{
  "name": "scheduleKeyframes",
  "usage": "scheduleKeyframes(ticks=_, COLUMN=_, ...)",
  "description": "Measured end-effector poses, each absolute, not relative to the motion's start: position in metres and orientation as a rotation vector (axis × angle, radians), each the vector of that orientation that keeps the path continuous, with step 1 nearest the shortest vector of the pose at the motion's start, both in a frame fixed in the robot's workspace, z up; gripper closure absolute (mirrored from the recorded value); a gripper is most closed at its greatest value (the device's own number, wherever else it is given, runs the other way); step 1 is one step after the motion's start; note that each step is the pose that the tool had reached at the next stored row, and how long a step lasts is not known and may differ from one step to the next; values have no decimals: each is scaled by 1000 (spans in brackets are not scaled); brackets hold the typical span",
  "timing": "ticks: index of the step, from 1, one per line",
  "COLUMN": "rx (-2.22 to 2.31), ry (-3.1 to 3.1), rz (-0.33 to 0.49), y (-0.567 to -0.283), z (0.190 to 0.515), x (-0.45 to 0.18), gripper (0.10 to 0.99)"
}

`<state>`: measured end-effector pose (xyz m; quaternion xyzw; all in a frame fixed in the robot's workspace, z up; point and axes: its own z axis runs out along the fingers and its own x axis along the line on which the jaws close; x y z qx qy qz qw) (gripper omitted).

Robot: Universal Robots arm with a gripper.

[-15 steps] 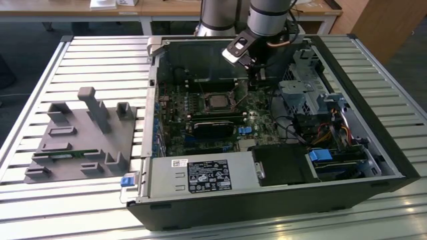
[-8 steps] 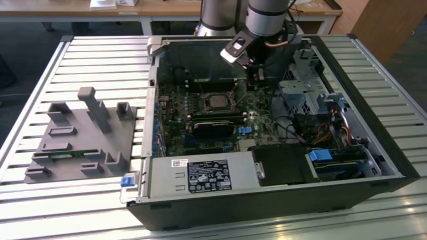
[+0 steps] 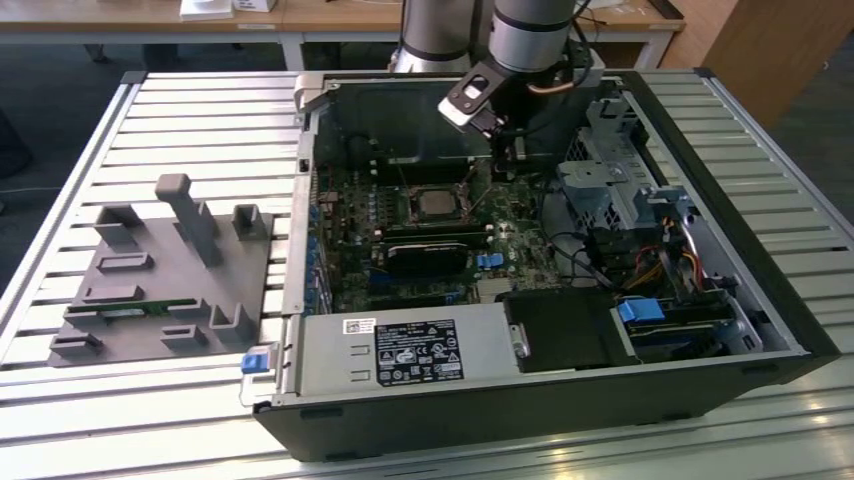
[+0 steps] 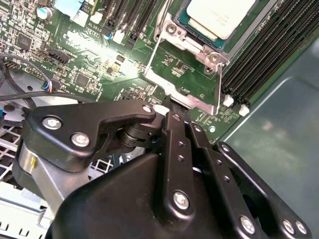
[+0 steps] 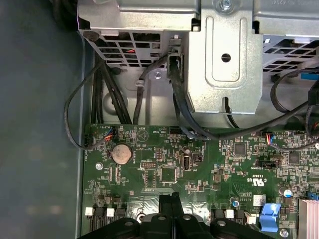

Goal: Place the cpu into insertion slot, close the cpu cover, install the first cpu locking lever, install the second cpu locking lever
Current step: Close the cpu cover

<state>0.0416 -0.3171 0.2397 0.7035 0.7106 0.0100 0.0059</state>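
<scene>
Where the ribbed, silvery tabletop reaches the exterior view's left, a matte grey plastic fixture sits flat, with blocky posts and shallow pockets. A slim green circuit strip lies in one pocket. Just beside it stands the open black computer case, a boxy steel shell. At its near wall is a bare-metal power supply with a printed label.

Inside, the green motherboard lies flat and is studded with small chips. Near its middle the cpu is already seated in the insertion slot. Its dull silver top is smooth and square inside the socket's shiny metal rim. Long, narrow black memory slots run beside the socket.

The cpu cover, a thin silvery frame with a square window, is swung open away from the chip, and green board shows through its cut-out.

The gripper hangs below the grey arm. Its black, bolted linkage fingers are pressed together, and their tips sit right at the cover's free edge. They do not pinch it. In the first wrist view the closed tips hover over the board near a round coin cell.

Toward the exterior view's right are a perforated sheet-metal drive cage and looping black cables.
</scene>
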Motion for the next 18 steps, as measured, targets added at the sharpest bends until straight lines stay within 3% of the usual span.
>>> scheduleKeyframes(ticks=18, rx=2202, ry=2224, rz=31, y=-317, z=240, x=38, gripper=980)
